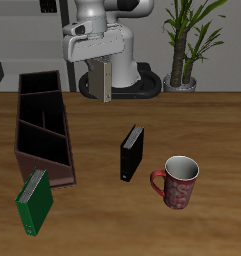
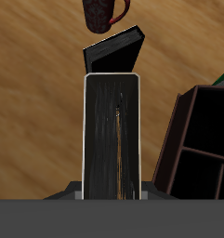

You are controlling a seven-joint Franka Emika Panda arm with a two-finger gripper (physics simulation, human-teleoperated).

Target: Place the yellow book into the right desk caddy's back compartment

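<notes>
- The long dark wooden caddy [image 1: 44, 128] lies at about nine o'clock on the table [image 1: 202, 120], open at the top and split by slanted dividers. Its squarish back compartment [image 1: 40, 83] sits at the end nearest the robot's base and looks empty in the exterior view.
- A green book [image 1: 34, 201] stands at about seven o'clock, just past the caddy's front end and close to the table's front edge. It plays no part in this job.
- The yellow book [image 1: 103, 80] hangs off the table at about eleven o'clock, held upright in the gripper [image 1: 100, 72]. The fingers are clamped on its upper edge. It rides beside the caddy's back end, not yet over the back compartment.
- In the wrist view the same book [image 2: 112, 139] fills the middle as a tall dark slab, with the caddy's wall [image 2: 183, 130] close alongside.
- The book looks slim, stiff and light. A hard cover like this is likely smooth, so a hold across both covers near the top edge seems the safest, as it lets the book hang straight and drop in edge first.
- The likely risk is the lower corner catching the caddy's wall or a slanted divider on the way down.
- A black book [image 1: 132, 153] stands at the table's centre, well clear of the caddy.
- A red patterned mug [image 1: 178, 182] sits at about four o'clock, near the black book.
</notes>
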